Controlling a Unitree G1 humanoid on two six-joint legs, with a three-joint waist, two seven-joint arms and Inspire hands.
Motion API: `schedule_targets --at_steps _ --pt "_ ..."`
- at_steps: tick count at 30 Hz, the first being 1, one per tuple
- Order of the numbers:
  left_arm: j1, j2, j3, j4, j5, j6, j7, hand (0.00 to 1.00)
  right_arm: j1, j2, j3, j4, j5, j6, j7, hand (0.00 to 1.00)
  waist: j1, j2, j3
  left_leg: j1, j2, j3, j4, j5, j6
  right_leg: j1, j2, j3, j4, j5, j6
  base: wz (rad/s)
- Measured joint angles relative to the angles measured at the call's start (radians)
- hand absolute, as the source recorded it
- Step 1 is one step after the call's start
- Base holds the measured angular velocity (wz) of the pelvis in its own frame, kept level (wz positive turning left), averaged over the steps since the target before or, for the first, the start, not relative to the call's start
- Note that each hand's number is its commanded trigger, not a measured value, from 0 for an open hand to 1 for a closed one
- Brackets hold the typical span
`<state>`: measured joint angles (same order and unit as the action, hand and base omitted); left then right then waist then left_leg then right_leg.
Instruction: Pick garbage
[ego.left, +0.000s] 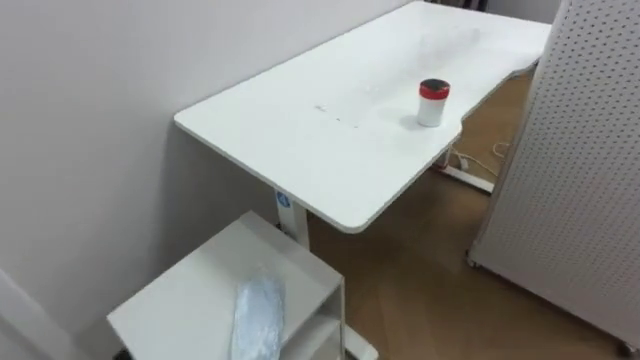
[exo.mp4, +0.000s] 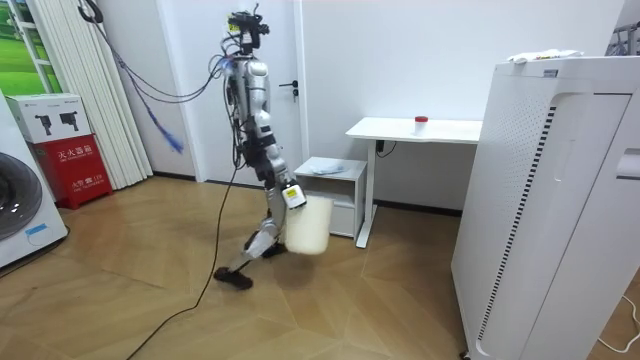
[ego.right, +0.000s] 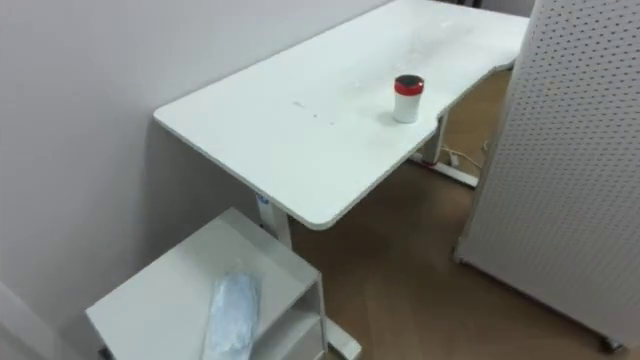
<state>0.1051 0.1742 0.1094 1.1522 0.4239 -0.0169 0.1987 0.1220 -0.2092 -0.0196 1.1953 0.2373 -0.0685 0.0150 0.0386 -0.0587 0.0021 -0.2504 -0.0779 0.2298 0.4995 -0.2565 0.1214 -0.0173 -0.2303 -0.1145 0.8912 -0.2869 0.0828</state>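
Hand: my right hand (exo.mp4: 292, 196) hangs low at centre-left of the room view, at the rim of a white bin (exo.mp4: 306, 228); whether it grips that rim I cannot tell (too small and blurred there).
Bin: directly under the hand, about level with my knees.
Stance: I stand on the wooden floor (exo.mp4: 150, 300), legs apart as in a stride, to the room view's left of a low white shelf unit (ego.left: 180, 300).
Garbage: a crumpled clear wrapper (ego.left: 258, 318) lies on top of the shelf unit, at the bottom of the eye view, left of centre.
Cup: a white cup with a red lid (ego.left: 432, 102) stands upright on the white worktop (ego.left: 300, 140), right of centre, near its front edge.
Worktop: it runs from centre-left to the upper right along the wall.
Right edge: a perforated white panel (ego.left: 580, 180) stands on the floor.
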Motion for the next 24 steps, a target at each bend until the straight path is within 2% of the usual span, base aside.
schedule_targets --at_steps 1,2,3,4,5,6,7,8,9,10,11,12,15,17,21,24 --pt "0.000 0.000 -0.002 -0.002 -0.001 -0.003 0.016 0.00 -0.009 0.000 0.001 -0.007 0.000 -0.006 0.000 1.00 0.000 0.006 0.0016 0.011 0.003 -0.007 -0.019 0.000 -0.001 -0.030 0.000 0.000 0.021 -0.018 -0.007 -0.42" --pt "-0.022 -0.003 -0.006 -0.003 -0.012 -0.010 0.046 0.00 -0.021 0.001 0.008 -0.030 0.003 -0.019 -0.001 1.00 -0.001 0.020 0.0079 0.036 0.017 -0.024 -0.053 0.004 -0.007 -0.092 0.008 -0.018 0.027 -0.062 -0.024 -0.38" --pt "-0.035 -0.002 -0.016 -0.006 -0.033 -0.026 0.072 0.00 -0.033 0.006 0.016 -0.034 0.002 -0.033 0.000 1.00 -0.004 0.031 0.0115 0.063 0.035 -0.033 -0.085 0.009 -0.014 -0.142 0.016 -0.044 -0.015 -0.085 -0.027 -0.27" --pt "-0.037 -0.001 -0.017 -0.014 -0.039 -0.035 0.082 0.00 -0.036 0.009 0.018 -0.034 0.001 -0.039 0.000 1.00 -0.010 0.032 0.0109 0.073 0.040 -0.043 -0.098 0.011 -0.017 -0.156 0.022 -0.057 -0.060 -0.087 -0.025 0.03" --pt "-0.047 0.000 -0.017 -0.037 -0.042 -0.049 0.101 0.00 -0.035 0.019 0.019 -0.034 0.001 -0.047 -0.003 1.00 -0.018 0.031 0.0104 0.089 0.050 -0.047 -0.116 0.013 -0.021 -0.182 0.028 -0.081 -0.172 -0.085 -0.026 0.14" --pt "-0.051 -0.002 -0.020 -0.063 -0.056 -0.067 0.119 0.00 -0.035 0.023 0.032 -0.031 0.003 -0.049 -0.009 1.00 -0.019 0.014 0.0043 0.106 0.050 -0.045 -0.127 0.012 -0.027 -0.203 0.029 -0.083 -0.315 -0.064 -0.035 0.10" --pt "-0.052 -0.003 -0.025 -0.067 -0.063 -0.078 0.129 0.00 -0.035 0.023 0.040 -0.031 0.003 -0.051 -0.011 1.00 -0.018 0.007 0.0014 0.110 0.050 -0.044 -0.125 0.009 -0.032 -0.213 0.031 -0.083 -0.382 -0.032 -0.038 0.14" --pt "-0.061 -0.011 -0.041 -0.068 -0.073 -0.089 0.144 0.00 -0.036 0.027 0.047 -0.028 0.003 -0.057 -0.016 1.00 -0.030 0.009 0.0012 0.122 0.061 -0.053 -0.113 -0.002 -0.049 -0.203 0.048 -0.084 -0.428 0.063 -0.024 0.13" --pt "-0.059 -0.018 -0.054 -0.088 -0.079 -0.099 0.149 0.00 -0.038 0.030 0.059 -0.017 0.002 -0.062 -0.027 1.00 -0.030 0.016 -0.0103 0.128 0.078 -0.056 -0.118 -0.002 -0.053 -0.169 0.076 -0.093 -0.489 0.080 -0.032 0.03" --pt "-0.058 -0.020 -0.054 -0.103 -0.079 -0.103 0.151 0.00 -0.048 0.030 0.071 -0.011 0.000 -0.062 -0.027 1.00 -0.024 0.018 -0.0097 0.133 0.088 -0.060 -0.124 -0.005 -0.058 -0.150 0.089 -0.094 -0.513 0.090 -0.037 -0.16" --pt "-0.062 -0.020 -0.054 -0.130 -0.078 -0.110 0.164 0.00 -0.067 0.030 0.087 -0.004 -0.001 -0.065 -0.024 1.00 -0.028 0.034 0.0017 0.138 0.103 -0.071 -0.132 -0.007 -0.065 -0.124 0.114 -0.096 -0.559 0.111 -0.043 -0.11" --pt "-0.071 -0.021 -0.055 -0.154 -0.078 -0.118 0.179 0.00 -0.076 0.030 0.097 -0.003 -0.001 -0.076 -0.022 1.00 -0.034 0.040 0.0053 0.140 0.106 -0.070 -0.144 -0.004 -0.071 -0.113 0.130 -0.095 -0.590 0.117 -0.044 0.00" --pt "-0.103 -0.020 -0.056 -0.196 -0.078 -0.147 0.236 0.00 -0.092 0.024 0.120 0.012 -0.001 -0.071 -0.023 1.00 -0.032 0.047 0.0068 0.147 0.107 -0.071 -0.171 0.000 -0.078 -0.119 0.136 -0.087 -0.599 0.118 -0.045 -0.05" --pt "-0.116 -0.017 -0.051 -0.226 -0.073 -0.165 0.282 0.00 -0.097 0.024 0.119 0.013 -0.006 -0.073 -0.017 1.00 -0.033 0.046 0.0074 0.146 0.107 -0.071 -0.174 0.001 -0.078 -0.123 0.139 -0.084 -0.600 0.118 -0.045 -0.10" --pt "-0.166 -0.017 -0.055 -0.231 -0.036 -0.224 0.379 0.00 -0.102 0.024 0.141 0.013 -0.009 -0.083 -0.011 1.00 -0.034 0.040 0.0111 0.146 0.108 -0.069 -0.175 0.001 -0.078 -0.127 0.138 -0.082 -0.600 0.118 -0.045 -0.06" --pt "-0.195 -0.010 -0.060 -0.230 -0.039 -0.235 0.431 0.00 -0.114 0.024 0.162 0.012 -0.001 -0.085 -0.010 1.00 -0.035 0.036 0.0154 0.126 0.107 -0.068 -0.174 0.001 -0.079 -0.150 0.137 -0.087 -0.599 0.118 -0.045 -0.04"
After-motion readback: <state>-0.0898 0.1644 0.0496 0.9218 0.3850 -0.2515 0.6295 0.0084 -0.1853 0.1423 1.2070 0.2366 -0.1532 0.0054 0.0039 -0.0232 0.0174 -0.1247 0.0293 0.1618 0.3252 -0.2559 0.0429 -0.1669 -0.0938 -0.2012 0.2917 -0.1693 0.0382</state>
